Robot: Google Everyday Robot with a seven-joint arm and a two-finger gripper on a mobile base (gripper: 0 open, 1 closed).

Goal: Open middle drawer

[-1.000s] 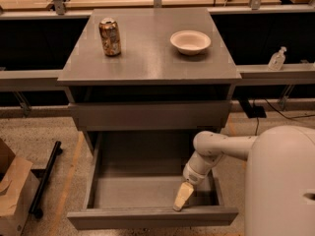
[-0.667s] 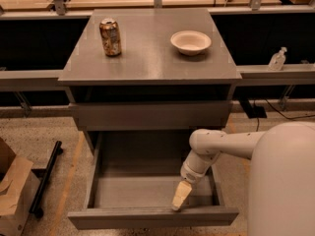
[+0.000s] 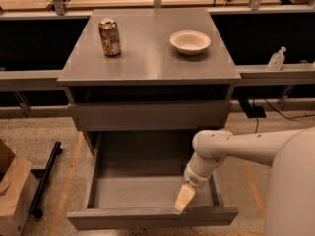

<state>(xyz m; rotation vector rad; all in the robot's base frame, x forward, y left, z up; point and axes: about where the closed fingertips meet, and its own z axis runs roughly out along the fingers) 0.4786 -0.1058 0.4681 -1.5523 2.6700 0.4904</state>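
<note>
The middle drawer [image 3: 147,191] is pulled far out below the shut upper drawer front [image 3: 147,115]. It is a shallow grey box with nothing in it, and its long flat front panel [image 3: 123,219] is nearest the camera. My gripper [image 3: 183,199], tan at the tip, hangs from the white arm [image 3: 231,149], which comes in from the right. It points down inside the drawer's right front corner, with its tip at the top edge of the front panel. Anything below this drawer is hidden.
A drink can [image 3: 110,37] and a white bowl [image 3: 190,42] stand on the cabinet top [image 3: 147,63]. A cardboard box [image 3: 12,191] and a black bar [image 3: 45,178] lie on the floor at the left. A bottle [image 3: 276,59] sits on the ledge at the right.
The gripper has risen slightly. The drawer stays pulled out as before.
</note>
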